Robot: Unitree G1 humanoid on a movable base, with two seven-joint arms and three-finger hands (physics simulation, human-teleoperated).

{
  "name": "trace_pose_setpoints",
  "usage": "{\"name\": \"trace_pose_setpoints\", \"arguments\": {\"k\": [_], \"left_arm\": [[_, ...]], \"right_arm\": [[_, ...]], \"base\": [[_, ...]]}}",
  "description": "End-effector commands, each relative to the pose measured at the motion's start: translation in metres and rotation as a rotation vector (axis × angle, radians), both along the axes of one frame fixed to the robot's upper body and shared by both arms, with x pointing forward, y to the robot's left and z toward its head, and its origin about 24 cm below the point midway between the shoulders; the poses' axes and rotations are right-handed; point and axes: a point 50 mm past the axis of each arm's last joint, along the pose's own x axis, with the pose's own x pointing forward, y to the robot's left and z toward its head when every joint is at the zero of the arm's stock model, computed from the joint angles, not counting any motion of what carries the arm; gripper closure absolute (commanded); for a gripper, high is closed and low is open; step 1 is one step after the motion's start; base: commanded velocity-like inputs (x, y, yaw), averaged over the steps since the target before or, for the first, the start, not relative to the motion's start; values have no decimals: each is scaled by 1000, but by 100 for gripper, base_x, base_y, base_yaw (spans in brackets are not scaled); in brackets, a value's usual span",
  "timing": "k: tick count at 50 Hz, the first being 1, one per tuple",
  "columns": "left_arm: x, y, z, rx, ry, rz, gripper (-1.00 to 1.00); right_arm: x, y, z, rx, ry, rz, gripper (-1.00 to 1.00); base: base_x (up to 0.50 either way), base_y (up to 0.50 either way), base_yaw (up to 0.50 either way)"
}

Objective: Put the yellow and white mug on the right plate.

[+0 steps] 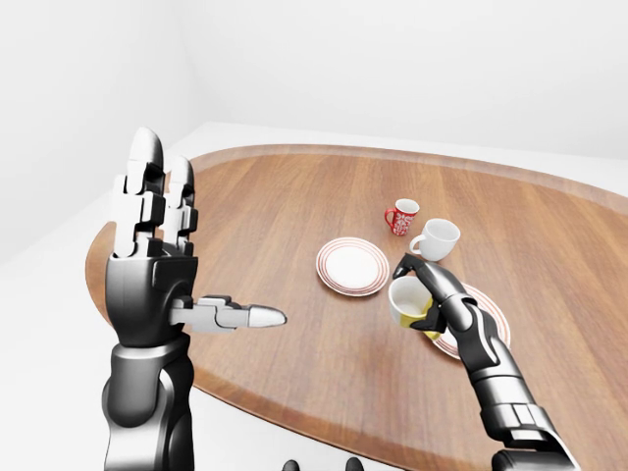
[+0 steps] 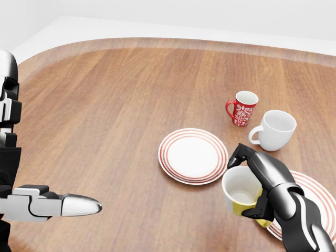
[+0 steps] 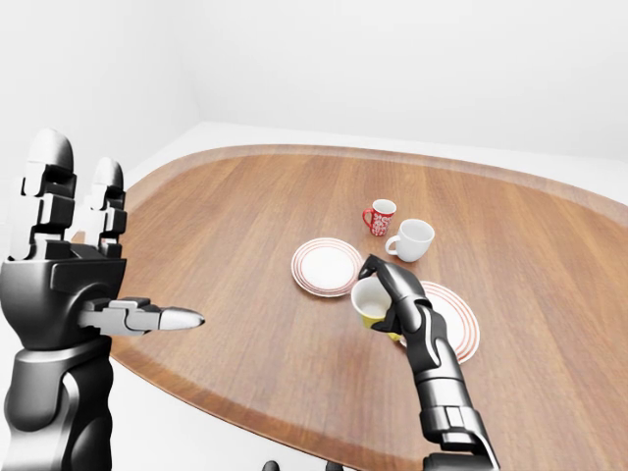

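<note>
**Q:** What's sitting where on the table, biggest stuff first?

**A:** The big oval wooden table (image 1: 294, 196) is filling most of every view. My left hand (image 1: 162, 265) is standing up tall at the left of the left-eye view, fingers spread and pointing up, thumb sticking out sideways to the right, holding nothing. It's hanging well apart from all the dishes.

**Q:** And the mug?

**A:** My right hand (image 2: 262, 184) is gripping the yellow and white mug (image 2: 240, 193). The fingers are curling over the rim and down its right side, pinching the wall of it. The mug is tilting a bit so its opening is facing up and toward the camera, white inside with yellow showing low down. It's sitting to the left of my palm, with the wrist running off toward the bottom right of the head view.

**Q:** Is it on the plate?

**A:** It's hovering at the left edge of the right plate (image 2: 315, 191), which my arm is mostly covering. Can't tell if the base is touching it. The left plate (image 2: 193, 155) is lying just beside, up and left. The white mug (image 2: 275, 129) and the little red mug (image 2: 243, 108) are standing above the plates in the head view, near each other.
</note>
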Motion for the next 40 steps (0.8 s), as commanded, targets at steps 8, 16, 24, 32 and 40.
{"name": "trace_pose_setpoints", "arguments": {"k": [8, 16, 24, 32, 40], "left_arm": [[-1, -1, 0, 2, 1, -4, -100], [0, -1, -1, 2, 5, -4, -100], [2, -1, -3, 5, 17, -3, -100], [0, -1, -2, 6, 12, -2, -100], [1, -2, -3, 6, 15, -2, -100]], "right_arm": [[0, -25, -3, 13, -9, -67, 100], [1, -36, -5, 11, -3, -105, 100], [2, -44, -9, 12, 8, -145, 100], [4, -57, -13, -3, 19, -203, 100], [3, -71, -19, -15, 42, -273, 100]], "base": [[0, 0, 0], [0, 0, 0], [0, 0, 0], [0, 0, 0], [0, 0, 0]]}}
